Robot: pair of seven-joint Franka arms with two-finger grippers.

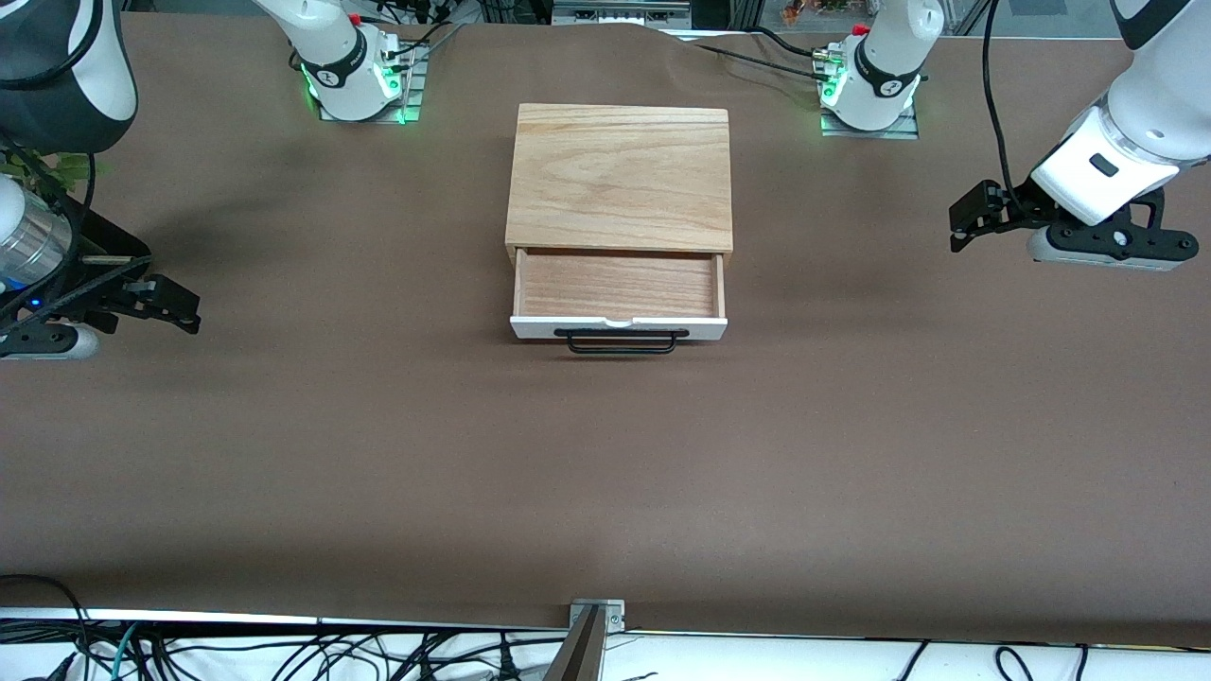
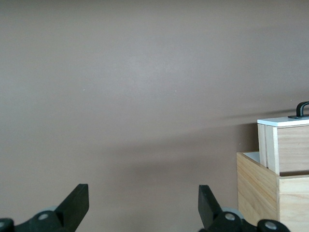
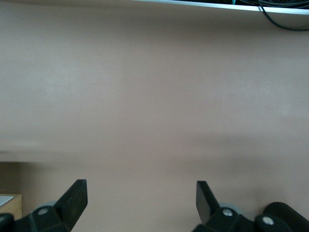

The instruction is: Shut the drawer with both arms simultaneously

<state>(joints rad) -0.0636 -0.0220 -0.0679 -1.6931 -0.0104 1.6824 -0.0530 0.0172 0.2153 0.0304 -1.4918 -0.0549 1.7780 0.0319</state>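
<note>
My left gripper (image 1: 965,225) hangs over bare table toward the left arm's end, well apart from the box, with its fingers (image 2: 76,203) spread wide and nothing between them. My right gripper (image 1: 180,307) is the same story over the right arm's end of the brown table cover (image 1: 605,473): released, empty, its wrist view showing only cloth between the pads.

The drawer (image 1: 620,286) sits in the middle of the table, pulled partway out of the light oak box (image 1: 621,175) toward the front camera. Its white front panel (image 1: 619,327) faces that camera, with the thin black wire handle (image 1: 622,341) lying just in front of it. The tray itself looks empty.

I judge the drawer to be light, stiff and easy-running, a shallow wooden tray that should slide on a modest push. The box looks light too and stands loose on the cloth, so a hard or off-centre shove could skate the whole thing toward the robots' bases, or twist the drawer and jam it.

I would not grasp anything. The wire handle is thin and not needed for closing. I plan to bring one gripper to each end of the white panel, fingertips flat against it either side of the handle, and press evenly together so the tray goes in square.
</note>
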